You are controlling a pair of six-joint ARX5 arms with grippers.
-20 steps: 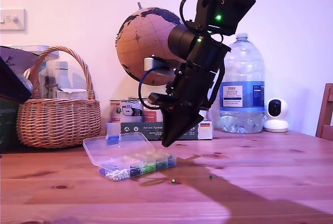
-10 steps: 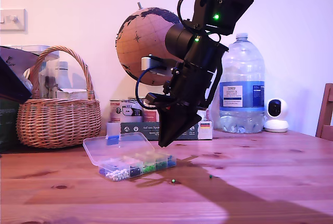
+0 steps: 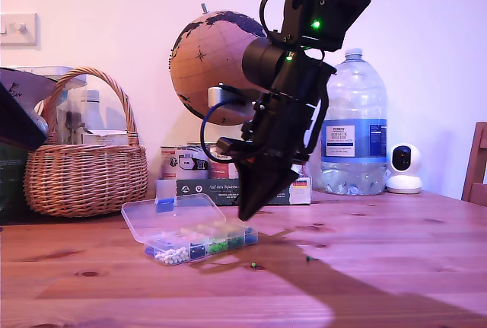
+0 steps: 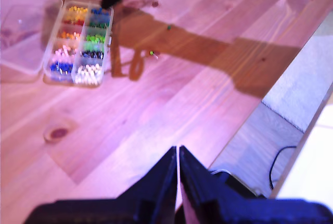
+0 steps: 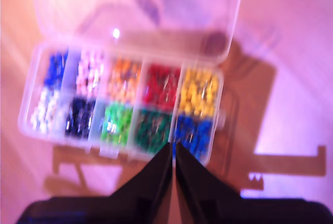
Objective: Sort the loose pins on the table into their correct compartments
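Item: the table, reddish-brown pine with knots, is bearing a wicker basket at the exterior view's left, a globe, boxed goods, a large water bottle and a small white camera along the pale wall. Item: the compartments, a clear organiser with its lid lying open, are showing white, blue, green, orange, red and yellow contents. Item: my second gripper, jaws pressed together with nothing visible between them, is hanging just above the organiser's near edge. Item: the loose pins, one green and one darker, are lying on bare wood at roughly five o'clock from that gripper, apart from the box. Item: my first gripper, jaws likewise together, is looking down from well away, the pins at its twelve o'clock.
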